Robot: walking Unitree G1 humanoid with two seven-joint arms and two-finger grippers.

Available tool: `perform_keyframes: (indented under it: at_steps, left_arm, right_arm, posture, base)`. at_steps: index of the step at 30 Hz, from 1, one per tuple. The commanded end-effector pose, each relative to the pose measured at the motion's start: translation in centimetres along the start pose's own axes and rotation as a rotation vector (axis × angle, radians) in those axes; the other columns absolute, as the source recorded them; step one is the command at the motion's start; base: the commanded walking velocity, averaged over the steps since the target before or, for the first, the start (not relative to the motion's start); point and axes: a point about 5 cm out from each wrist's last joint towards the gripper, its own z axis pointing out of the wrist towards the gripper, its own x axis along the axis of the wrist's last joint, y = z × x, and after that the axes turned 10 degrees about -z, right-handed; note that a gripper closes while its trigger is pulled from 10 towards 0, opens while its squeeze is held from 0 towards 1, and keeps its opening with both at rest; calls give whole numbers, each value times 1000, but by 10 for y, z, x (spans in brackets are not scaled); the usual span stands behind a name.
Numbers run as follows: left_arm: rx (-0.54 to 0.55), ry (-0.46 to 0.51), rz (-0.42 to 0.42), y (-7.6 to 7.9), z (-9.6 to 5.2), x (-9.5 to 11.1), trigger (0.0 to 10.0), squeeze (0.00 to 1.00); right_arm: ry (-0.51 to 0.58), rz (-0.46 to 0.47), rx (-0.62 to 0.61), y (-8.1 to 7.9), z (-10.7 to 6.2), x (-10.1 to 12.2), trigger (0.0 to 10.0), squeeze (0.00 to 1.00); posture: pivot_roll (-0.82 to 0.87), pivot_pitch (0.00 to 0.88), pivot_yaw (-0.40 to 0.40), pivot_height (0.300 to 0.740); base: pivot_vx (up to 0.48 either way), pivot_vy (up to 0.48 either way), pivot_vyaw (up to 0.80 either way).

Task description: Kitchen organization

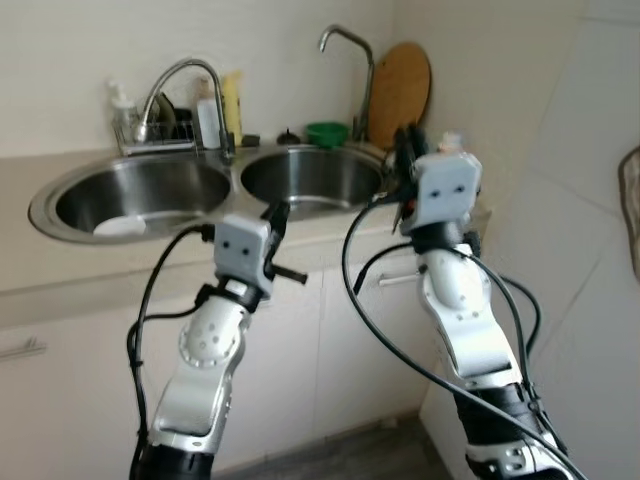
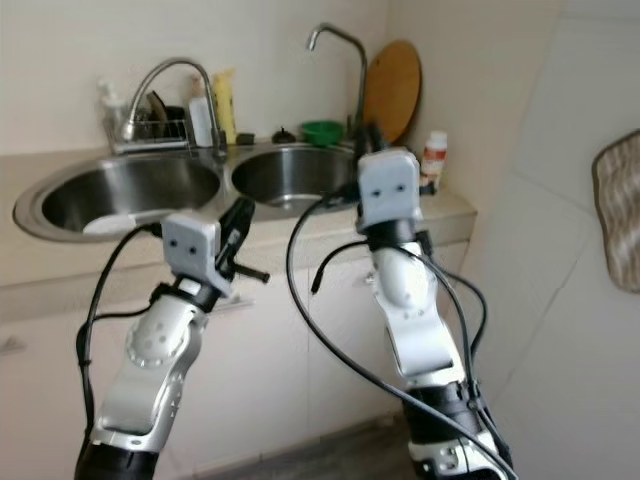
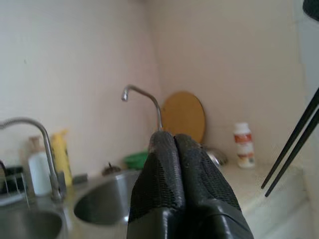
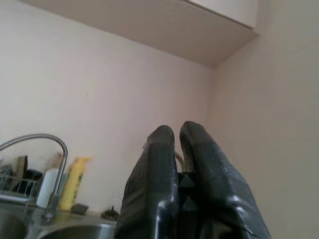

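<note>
The left gripper [image 3: 174,144] is clenched on nothing, its two fingers pressed flat together and held up in front of the counter edge. Just beyond and below it lies the right basin [image 1: 310,180], with the left basin [image 1: 140,195] off to its left. The right gripper [image 4: 177,137] also looks pinched together and empty, though a thin gap shows between its pads. It is raised higher, near the counter's right end, and points at the wall above the sinks.

No grasp has begun, so the step in hand reads as an approach to the counter. To do it well, pick one thing first, bring the nearer arm level with it, and spread the fingers before closing in. The loose black cables looping between the arms should be kept clear of the taps.

Beyond the left gripper stand a slim tap [image 3: 142,99], a green bowl [image 3: 135,160] behind the right basin, a round wooden board [image 3: 183,115] leaning on the wall, and a small white bottle [image 3: 243,145] further right. Past the left basin are a curved tap [image 1: 185,85], a yellow bottle [image 1: 232,105] and a rack [image 1: 155,130] whose contents are too cluttered to name.

A white thing [image 1: 120,226] in the left basin is half hidden by the rim. The right gripper's fingertips show above its own wrist block in the head views.
</note>
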Motion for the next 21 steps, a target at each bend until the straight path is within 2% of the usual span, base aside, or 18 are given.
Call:
perform_keyframes:
  at_steps: [1, 3, 6, 14, 17, 21]
  left_arm:
    - [17, 7, 17, -5, 2, 5, 10000, 0]
    - [18, 9, 18, -5, 3, 6, 10000, 0]
    - [19, 12, 19, -5, 4, 7, 10000, 0]
    - [18, 14, 21, -4, 6, 8, 10000, 0]
    - [20, 19, 21, -4, 8, 9, 10000, 0]
    - [20, 22, 20, -4, 9, 10, 10000, 0]
  right_arm:
    - [22, 28, 17, -4, 8, 8, 10000, 0]
    - [10, 43, 11, -3, 10, 7, 10000, 0]
    - [16, 17, 13, -2, 12, 8, 10000, 0]
    - [14, 53, -4, 1, 14, 8, 10000, 0]
    - [-13, 87, -19, 5, 15, 3, 10000, 0]
    - [-14, 85, -21, 6, 16, 2, 10000, 0]
  posture:
    - [84, 0, -46, 740]
    - [85, 0, -47, 740]
    - [82, 0, -48, 740]
    - [75, 0, -48, 740]
    - [74, 0, -49, 740]
    - [74, 0, -49, 740]
  base:
    - [382, 0, 0]
    - [371, 0, 0]
    - [361, 0, 800]
    - [339, 0, 738]
    - [311, 0, 0]
    - [294, 0, 0]
